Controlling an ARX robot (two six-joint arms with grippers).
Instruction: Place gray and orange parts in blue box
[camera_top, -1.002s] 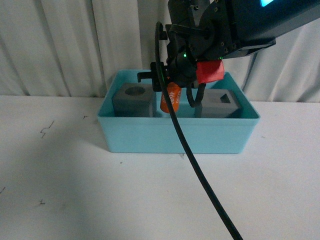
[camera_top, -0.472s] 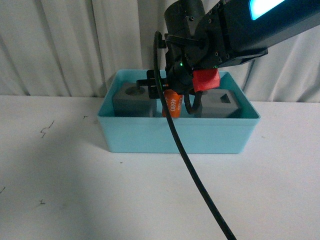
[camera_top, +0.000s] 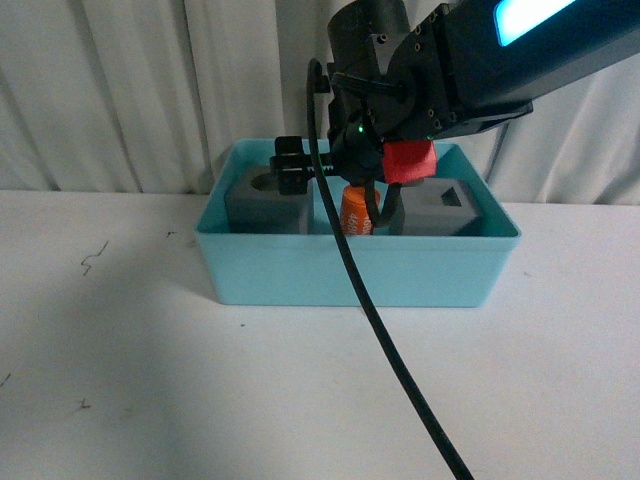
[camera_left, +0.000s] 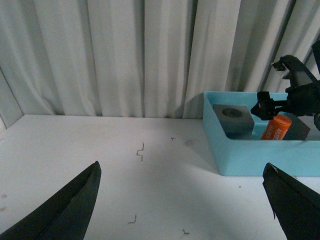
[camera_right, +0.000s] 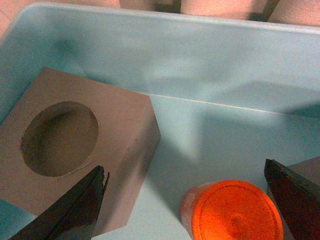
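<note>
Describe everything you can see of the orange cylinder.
The orange cylinder is small, matte, with a flat round top and white lettering on its side. It stands in the blue box, leaning a little, between the two gray cubes and touching neither. The right hand is open around it; its fingers do not touch it.

Dim, bluish indoor light, soft shadows on the white table (camera_top: 150, 380), mild close-range blur.

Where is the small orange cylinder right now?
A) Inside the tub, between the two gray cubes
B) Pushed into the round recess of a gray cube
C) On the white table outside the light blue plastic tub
A: the small orange cylinder stands inside the light blue plastic tub, between the gray cube with the round recess and the gray cube with the square recess.
</note>
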